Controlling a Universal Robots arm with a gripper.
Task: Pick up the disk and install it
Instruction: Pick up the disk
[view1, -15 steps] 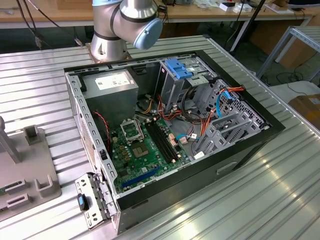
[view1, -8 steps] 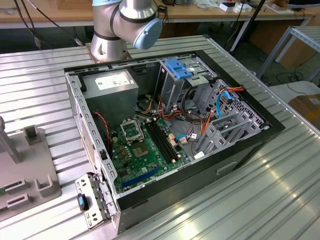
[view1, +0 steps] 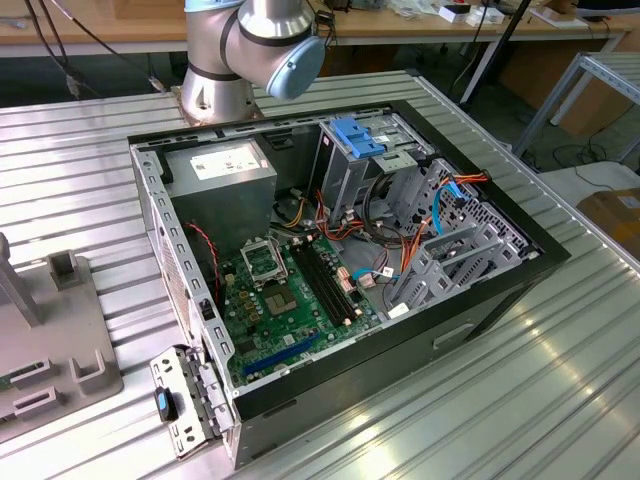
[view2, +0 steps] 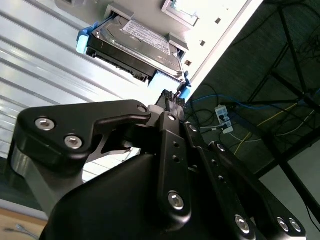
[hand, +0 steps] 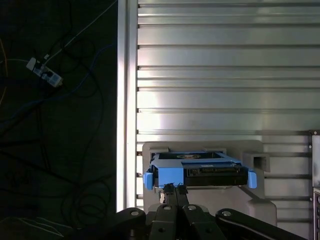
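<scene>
REMOTE CONSOLE: The black 2-finger gripper (hand: 175, 189) is pinched closed on nothing, its tips meeting just beside the near short end of the disk (hand: 207, 175), a flat dark grey metal hard drive framed by a bright blue plastic carrier. I cannot tell whether the tips touch the carrier's edge. The disk stands upright, label face showing, seated in a pale grey moulded cradle (hand: 235, 146) on the ribbed aluminium table (hand: 225, 80), close to the table's edge. Beyond that edge, loose cables (hand: 75, 90) trail over a dark floor. In the second wrist view I see the gripper's black linkage bars folded inward toward the tips, the wrist set high so the fingers point down at the drive.

In the exterior view, the silver arm (view1: 250, 45), its shoulder joint capped in pale blue, rises at 12 o'clock behind an open black tower computer case (view1: 540, 255) lying on its side mid-table. Inside the case, a green motherboard (view1: 290, 300) sits toward 7 o'clock, a grey power supply box (view1: 220, 190) toward 10 o'clock and a silver drive cage (view1: 340, 175), topped by a fixed blue plastic bracket (view1: 358, 135), at 12 o'clock. A grey slotted block (view1: 50, 350) stands at 9 o'clock, well apart from the case.
</scene>
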